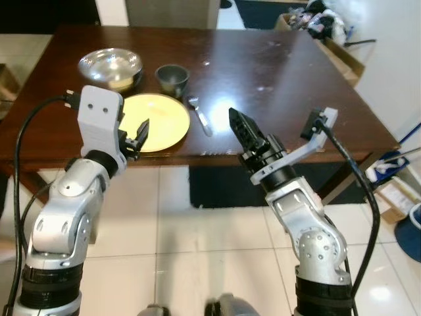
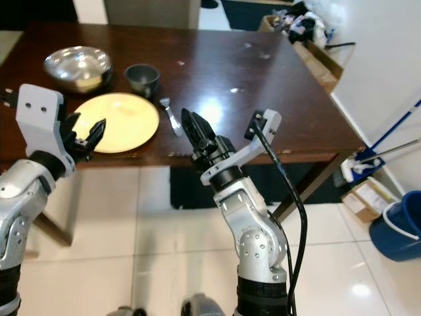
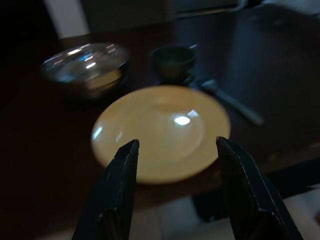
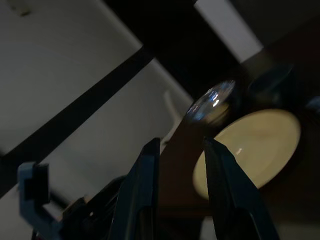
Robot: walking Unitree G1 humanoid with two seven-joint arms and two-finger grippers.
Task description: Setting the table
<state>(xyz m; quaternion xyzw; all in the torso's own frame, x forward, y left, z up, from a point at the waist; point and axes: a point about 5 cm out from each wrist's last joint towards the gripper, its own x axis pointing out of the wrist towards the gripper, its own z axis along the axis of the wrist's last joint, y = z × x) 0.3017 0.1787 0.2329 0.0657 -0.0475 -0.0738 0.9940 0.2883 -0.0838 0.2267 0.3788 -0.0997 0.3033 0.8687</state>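
Nearest, the left gripper (image 1: 141, 133) hovers at the dark wooden counter's (image 1: 283, 79) front edge, jaws apart and empty; the right gripper (image 1: 240, 126) is raised beside it, jaws slightly apart; beyond lies a round, glossy pale-yellow plate (image 1: 158, 122), a fork (image 1: 199, 112) just beside it; farther back stand a steel bowl (image 1: 110, 67) and a small dark cup (image 1: 172, 78).

Dark brown glossy wooden table (image 1: 276, 72). Round pale yellow plate (image 1: 161, 122), plain, no pattern. Shiny silver metal bowl (image 1: 110, 66). Small dark grey cup (image 1: 172, 78). Silver metal fork (image 1: 200, 115). Floor of white glossy tiles (image 1: 197, 263). Blue plastic bucket (image 2: 398, 227). Black-fingered left gripper (image 1: 141, 135) and right gripper (image 1: 240, 125), silver arms.
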